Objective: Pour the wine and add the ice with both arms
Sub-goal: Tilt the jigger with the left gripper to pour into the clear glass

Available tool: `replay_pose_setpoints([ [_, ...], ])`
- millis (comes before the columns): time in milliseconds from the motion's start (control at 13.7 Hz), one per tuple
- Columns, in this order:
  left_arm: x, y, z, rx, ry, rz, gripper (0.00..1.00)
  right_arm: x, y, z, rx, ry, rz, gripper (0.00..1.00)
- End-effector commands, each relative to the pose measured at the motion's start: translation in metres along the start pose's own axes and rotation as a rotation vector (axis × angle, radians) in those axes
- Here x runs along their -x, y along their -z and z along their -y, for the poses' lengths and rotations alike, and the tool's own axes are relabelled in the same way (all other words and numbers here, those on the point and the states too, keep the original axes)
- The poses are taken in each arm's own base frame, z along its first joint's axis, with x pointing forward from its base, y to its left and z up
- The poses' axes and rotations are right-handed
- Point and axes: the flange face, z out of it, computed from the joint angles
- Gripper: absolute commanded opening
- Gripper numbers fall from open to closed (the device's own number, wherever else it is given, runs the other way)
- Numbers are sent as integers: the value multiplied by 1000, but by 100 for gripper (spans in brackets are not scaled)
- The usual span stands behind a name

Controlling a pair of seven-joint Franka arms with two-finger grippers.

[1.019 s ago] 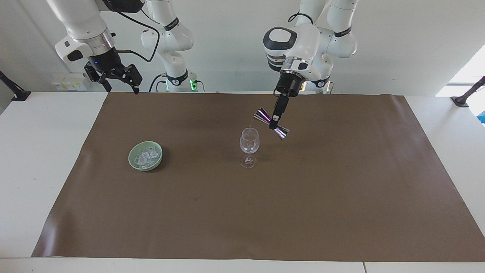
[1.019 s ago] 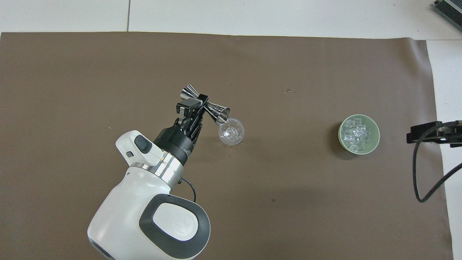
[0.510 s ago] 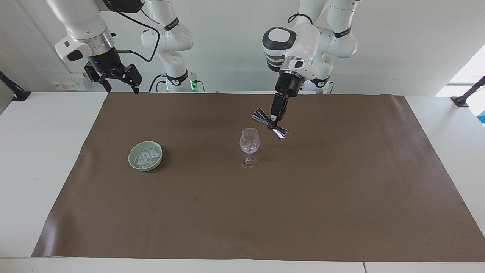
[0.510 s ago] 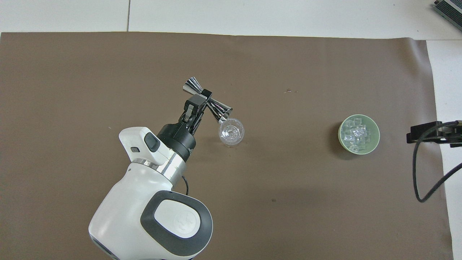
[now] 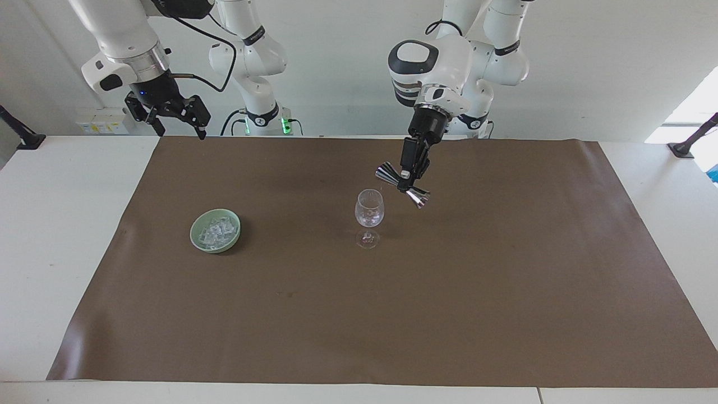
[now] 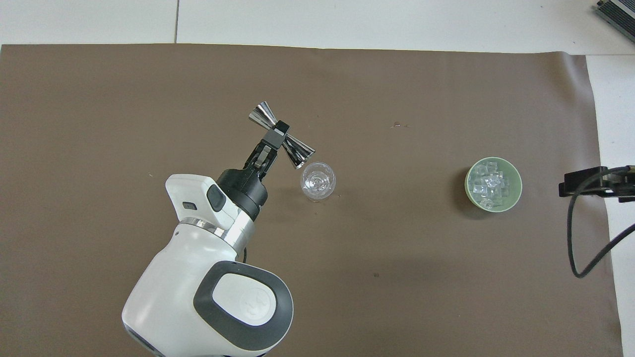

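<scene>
While the right gripper (image 5: 178, 124) waits open at the robots' edge and the left gripper (image 5: 405, 177) clamps a tilted jigger (image 5: 403, 184) beside the wine glass (image 5: 369, 210), it's probably smart to level the jigger gently, since the ice (image 5: 215, 232) sits in the green bowl (image 5: 197, 238) toward the right arm's end.

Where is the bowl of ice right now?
The pale green bowl of ice sits on the brown mat, beside the wine glass, toward the right arm's end.

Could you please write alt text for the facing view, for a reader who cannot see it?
The left tool holds a tilted metal jigger just above a clear stemmed glass on a brown mat. A pale green bowl of ice sits toward the right arm's end, where the open right tool waits raised.
</scene>
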Motion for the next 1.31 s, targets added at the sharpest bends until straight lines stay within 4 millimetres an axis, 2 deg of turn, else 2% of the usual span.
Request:
replay_pose_setpoints([
  [0, 1, -4, -13, 20, -53, -21, 0, 6, 1, 0, -22, 8, 0, 100],
  [437, 5, -13, -16, 25, -226, -9, 0, 6, 1, 0, -22, 8, 0, 100],
  [728, 15, -19, -9, 12, -382, 11, 0, 6, 1, 0, -22, 8, 0, 100],
  [1238, 23, -19, -6, 7, -388, 24, 0, 6, 1, 0, -22, 8, 0, 100],
])
